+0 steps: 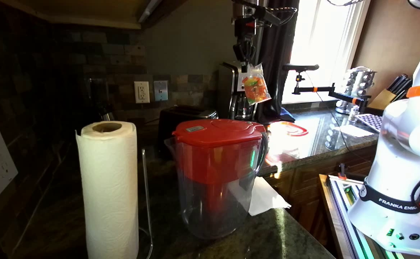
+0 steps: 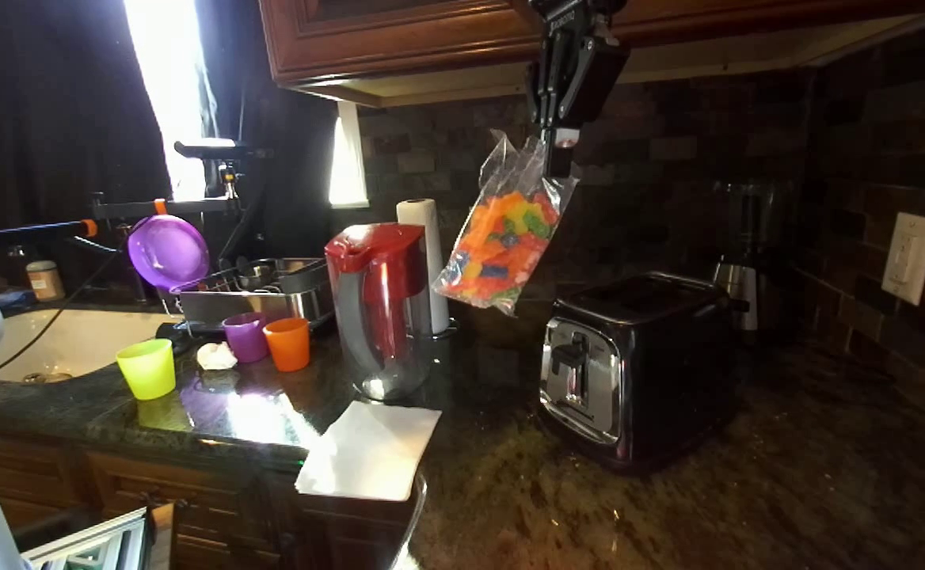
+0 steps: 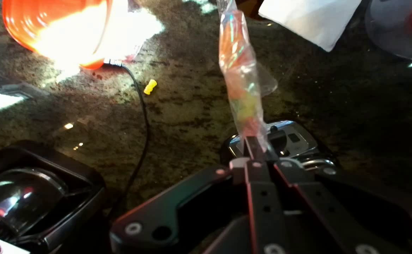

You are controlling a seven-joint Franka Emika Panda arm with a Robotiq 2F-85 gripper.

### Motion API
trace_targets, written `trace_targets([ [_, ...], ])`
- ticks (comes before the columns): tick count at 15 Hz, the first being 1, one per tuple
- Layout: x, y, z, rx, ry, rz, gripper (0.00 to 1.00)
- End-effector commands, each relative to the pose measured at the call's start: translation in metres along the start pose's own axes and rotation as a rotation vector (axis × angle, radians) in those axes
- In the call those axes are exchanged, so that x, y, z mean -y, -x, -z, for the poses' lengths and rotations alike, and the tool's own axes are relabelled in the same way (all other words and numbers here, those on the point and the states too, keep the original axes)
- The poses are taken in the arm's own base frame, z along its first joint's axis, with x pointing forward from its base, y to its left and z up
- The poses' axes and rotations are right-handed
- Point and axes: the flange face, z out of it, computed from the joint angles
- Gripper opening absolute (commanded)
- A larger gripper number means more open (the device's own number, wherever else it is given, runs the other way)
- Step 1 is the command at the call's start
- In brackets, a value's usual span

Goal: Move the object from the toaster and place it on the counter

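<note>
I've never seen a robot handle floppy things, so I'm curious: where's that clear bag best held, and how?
Probably by the loose top of the clear bag, pinched from above, as the gripper does now. The bag hangs tilted, colourful bits filling its lower part, so the upper end looks thinner and easier to pinch than the lumpy part below.

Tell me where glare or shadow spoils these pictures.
In an exterior view, the window is blown out white while the toaster sits in deep shadow; in an exterior view, glare whitens part of the counter; in the wrist view, an orange object is partly bleached.
</note>
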Motion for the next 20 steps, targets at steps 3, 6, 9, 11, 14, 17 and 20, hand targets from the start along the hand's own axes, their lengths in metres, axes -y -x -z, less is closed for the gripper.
trace_targets([
  [3,-0.043,0.01,-0.042,0.048,-0.023,-0.077,0.0],
  [6,-0.064,0.006,-0.076,0.095,-0.028,-0.129,0.0],
  [9,-0.08,0.001,-0.105,0.097,-0.043,-0.15,0.0],
  [11,-0.089,-0.004,-0.124,0.068,-0.026,-0.18,0.0],
  [14,-0.099,-0.014,-0.153,0.065,-0.041,-0.203,0.0],
  [17,-0.101,-0.022,-0.178,0.066,-0.061,-0.218,0.0],
  [20,-0.099,-0.029,-0.2,0.08,-0.062,-0.23,0.0],
])
